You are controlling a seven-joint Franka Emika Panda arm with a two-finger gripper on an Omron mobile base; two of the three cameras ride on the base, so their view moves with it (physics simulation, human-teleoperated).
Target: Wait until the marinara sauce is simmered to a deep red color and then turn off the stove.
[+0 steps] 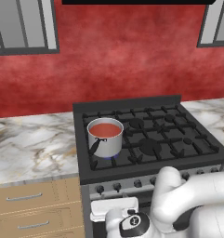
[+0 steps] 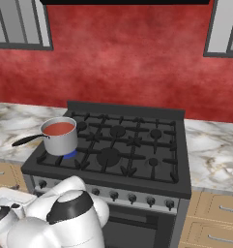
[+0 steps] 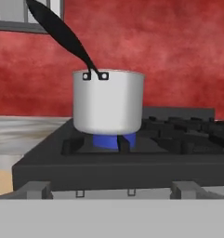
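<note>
Marinara sauce (image 1: 105, 129) fills a small steel saucepan (image 1: 105, 144) that stands on the front left burner of the stove (image 1: 150, 139) in the left base view; the liquid reads as a smooth orange-red disc, and a trace of blue flame (image 1: 107, 158) shows under the pan. The pan's black handle (image 1: 94, 145) points toward the front of the range. A row of dark knobs (image 1: 117, 186) runs along the silver front strip, and the white arm (image 1: 187, 195) bends low in front of it, the hand down at the bottom edge. Marbled surface (image 1: 34, 144) lies to the left of the range, with wooden drawers (image 1: 34, 204) beneath, and a mottled red wall (image 1: 118, 60) rises behind. In the right base view the sauce (image 2: 59, 128) sits in the same pan (image 2: 61, 140) at the range's near left corner, its handle (image 2: 28, 140) reaching out left over the marbled surface (image 2: 7, 131); blue flame (image 2: 69, 154) shows at the pan's base, and knobs (image 2: 132, 197) line the front. The arm (image 2: 65, 218) crowds the lower left. In the hand view the pan (image 3: 108, 102) stands close and level over a blue flame (image 3: 108, 141) on the grate (image 3: 178, 139), handle (image 3: 62, 35) angling up to the left; the sauce itself is hidden by the pan's wall. I cannot tell how wide the claw stands.
</note>
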